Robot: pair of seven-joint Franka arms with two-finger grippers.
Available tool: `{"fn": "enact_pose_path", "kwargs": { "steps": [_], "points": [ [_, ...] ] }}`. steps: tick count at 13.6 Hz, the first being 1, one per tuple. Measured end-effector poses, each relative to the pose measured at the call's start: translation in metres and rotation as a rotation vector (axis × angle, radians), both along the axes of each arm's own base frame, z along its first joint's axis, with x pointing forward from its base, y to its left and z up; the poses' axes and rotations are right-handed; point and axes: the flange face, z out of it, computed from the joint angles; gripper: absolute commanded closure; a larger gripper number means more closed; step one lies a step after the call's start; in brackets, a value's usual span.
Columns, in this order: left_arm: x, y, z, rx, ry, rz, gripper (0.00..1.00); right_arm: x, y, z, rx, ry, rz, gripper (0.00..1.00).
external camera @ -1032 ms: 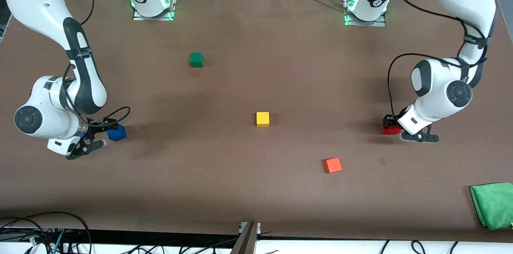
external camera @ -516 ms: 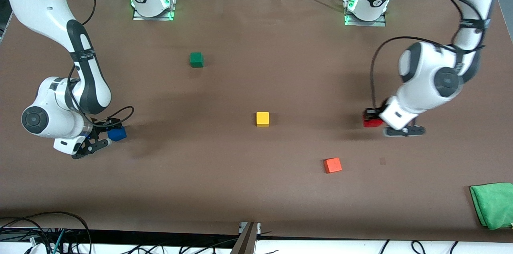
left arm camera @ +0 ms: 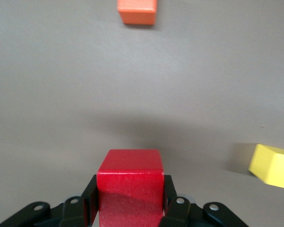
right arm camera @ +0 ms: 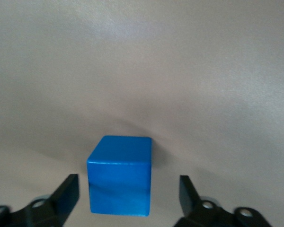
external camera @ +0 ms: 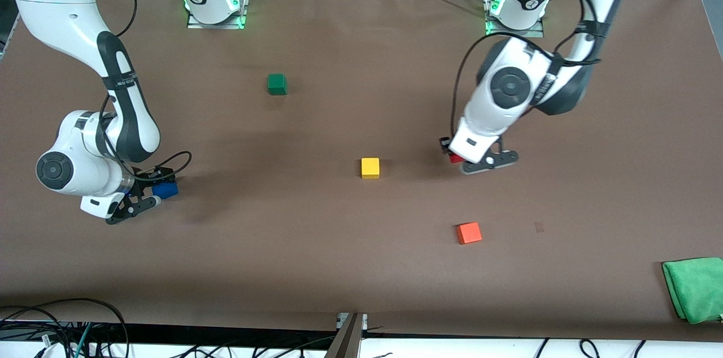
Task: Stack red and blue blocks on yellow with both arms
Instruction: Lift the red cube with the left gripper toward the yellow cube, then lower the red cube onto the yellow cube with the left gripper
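Observation:
The red block (left arm camera: 130, 184) sits clamped between the fingers of my left gripper (left arm camera: 130, 204), which is shut on it. In the front view this gripper (external camera: 458, 158) hangs over the table beside the yellow cube (external camera: 370, 167), toward the left arm's end; the red block (external camera: 453, 158) barely shows under the hand. The yellow cube (left arm camera: 272, 166) also shows in the left wrist view. The blue block (right arm camera: 119, 175) rests on the table between the fingers of my right gripper (right arm camera: 128, 194), which is open with a gap on each side. That pair is at the right arm's end (external camera: 148, 193).
An orange cube (external camera: 469, 232) lies nearer to the front camera than the yellow one. A green cube (external camera: 277, 83) sits closer to the robot bases. A green cloth (external camera: 695, 287) lies at the front corner on the left arm's end.
My left arm has carried the red block from its end of the table toward the yellow cube. The right gripper's fingers have drawn in around the blue block.

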Motion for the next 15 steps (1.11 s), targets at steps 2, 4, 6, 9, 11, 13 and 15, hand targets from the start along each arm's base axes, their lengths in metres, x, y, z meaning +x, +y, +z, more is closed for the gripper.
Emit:
{"fn": "enact_pose_path", "kwargs": {
  "steps": [2, 4, 6, 9, 11, 13, 15],
  "points": [
    [0.001, -0.03, -0.001, 0.001, -0.005, 0.044, 1.0, 0.0, 0.002, 0.0, 0.003, 0.0, 0.001, 0.16],
    [0.003, -0.059, -0.009, 0.003, -0.015, 0.078, 1.0, 0.0, 0.002, 0.0, 0.004, 0.0, 0.001, 0.18],
    [0.006, -0.087, -0.017, 0.001, -0.008, 0.1, 1.0, 0.0, 0.002, -0.001, 0.004, 0.0, 0.002, 0.3],
    [0.015, -0.125, -0.02, -0.013, -0.012, 0.14, 1.0, 0.0, 0.002, -0.001, 0.005, 0.001, 0.001, 0.31],
    [0.021, -0.143, -0.01, -0.033, -0.033, 0.161, 1.0, 0.0, 0.002, -0.001, 0.005, 0.001, 0.0, 0.49],
    [0.023, -0.153, 0.0, -0.047, -0.049, 0.167, 1.0, 0.0, 0.003, -0.001, 0.006, 0.001, 0.0, 0.6],
    [0.023, -0.161, 0.0, -0.053, -0.052, 0.167, 1.0, 0.0, 0.003, -0.001, 0.006, 0.0, 0.0, 0.67]
  ]
}}
